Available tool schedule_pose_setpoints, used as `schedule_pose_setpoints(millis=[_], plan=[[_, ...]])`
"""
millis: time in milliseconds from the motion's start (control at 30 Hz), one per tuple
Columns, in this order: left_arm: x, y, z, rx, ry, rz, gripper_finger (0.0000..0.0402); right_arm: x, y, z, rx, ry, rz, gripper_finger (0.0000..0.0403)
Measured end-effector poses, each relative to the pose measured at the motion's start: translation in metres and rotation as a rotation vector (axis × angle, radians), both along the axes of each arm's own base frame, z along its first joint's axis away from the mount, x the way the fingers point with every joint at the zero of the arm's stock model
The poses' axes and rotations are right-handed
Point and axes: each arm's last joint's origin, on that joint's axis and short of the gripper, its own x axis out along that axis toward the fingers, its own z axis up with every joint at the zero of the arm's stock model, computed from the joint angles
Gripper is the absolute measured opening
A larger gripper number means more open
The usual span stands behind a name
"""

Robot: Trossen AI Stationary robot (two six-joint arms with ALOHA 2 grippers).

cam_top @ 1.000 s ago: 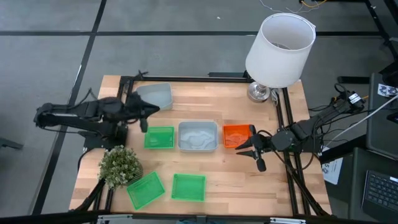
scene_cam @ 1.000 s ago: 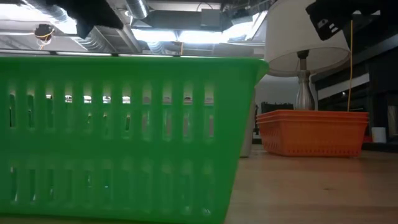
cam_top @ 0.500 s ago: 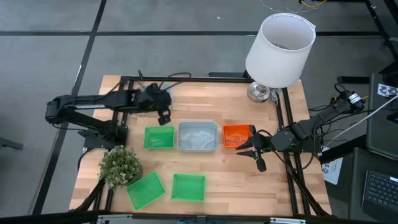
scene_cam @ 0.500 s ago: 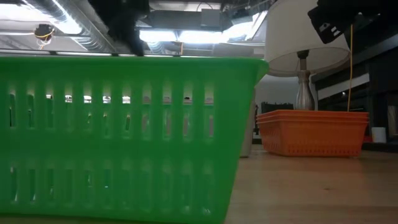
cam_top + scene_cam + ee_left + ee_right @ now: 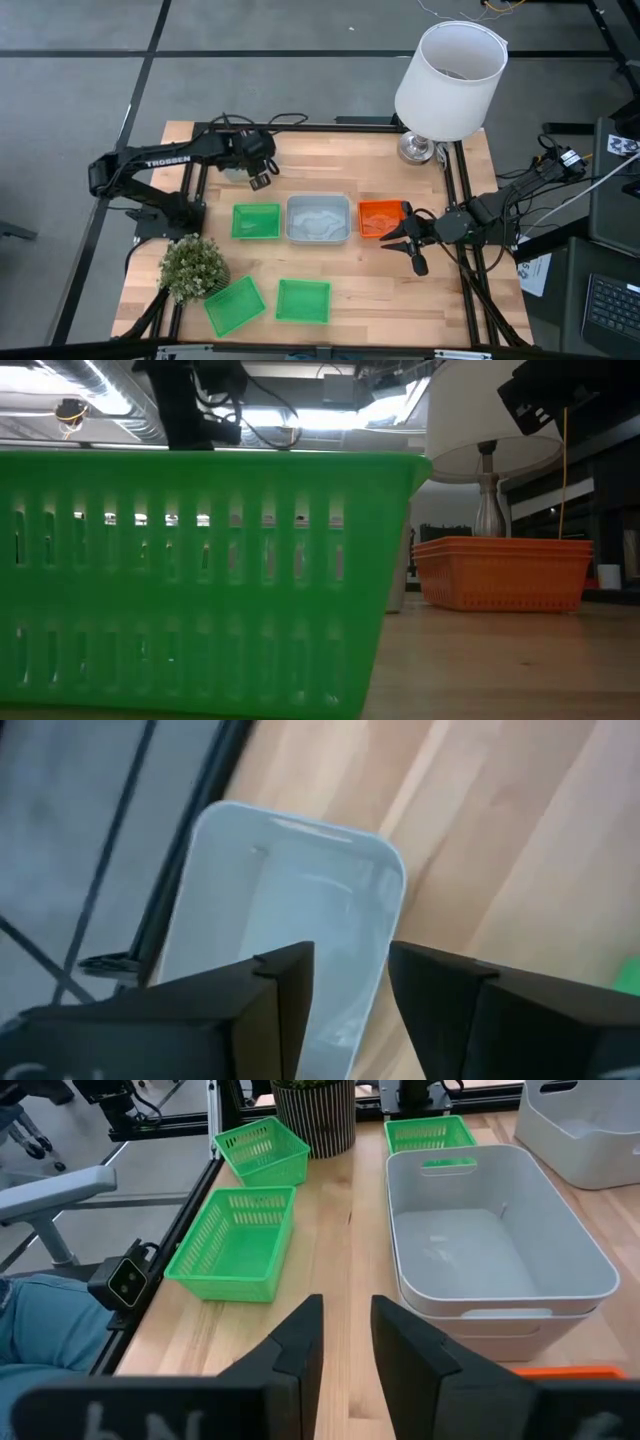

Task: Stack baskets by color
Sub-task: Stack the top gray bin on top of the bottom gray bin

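Left gripper [image 5: 262,178] has swung from the table's left edge, beside the grey basket [image 5: 236,166], to above that basket at the far-left part of the table; the arm now stretches across the left frame rail. Its jaws have spread apart, straddling the basket's rim in the wrist view. The grey basket, fully visible a second ago, is now mostly covered by the gripper from above.

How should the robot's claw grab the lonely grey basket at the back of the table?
Best guess: pinch the long side wall of the grey basket from above. It sits open side up on the wooden table, so its thin rim is easy to straddle. The left claw hovers open over that wall.
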Motion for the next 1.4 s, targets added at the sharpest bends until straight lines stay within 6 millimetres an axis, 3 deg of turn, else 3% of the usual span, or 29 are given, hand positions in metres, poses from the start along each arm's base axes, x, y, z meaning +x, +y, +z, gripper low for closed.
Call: schedule_pose_setpoints(millis=[333, 633, 933, 1067, 1400], plan=[[-0.014, 0.020, -0.004, -0.253, -0.060, -0.094, 0.0126, 0.000, 0.000, -0.001, 0.016, 0.012, -0.009, 0.0087], [-0.023, 0.034, -0.006, -0.264, -0.055, -0.112, 0.0126, -0.001, 0.000, -0.002, 0.009, 0.023, -0.010, 0.0087], [-0.029, 0.028, -0.044, -0.237, 0.019, -0.107, 0.0126, -0.001, 0.000, -0.002, 0.009, 0.023, -0.010, 0.0087], [-0.027, 0.030, -0.052, -0.203, -0.013, -0.123, 0.0126, -0.001, 0.000, -0.002, 0.009, 0.023, -0.010, 0.0087], [-0.031, 0.032, -0.080, -0.191, 0.129, -0.101, 0.0126, -0.001, 0.000, -0.002, 0.011, 0.024, -0.011, 0.0087]])
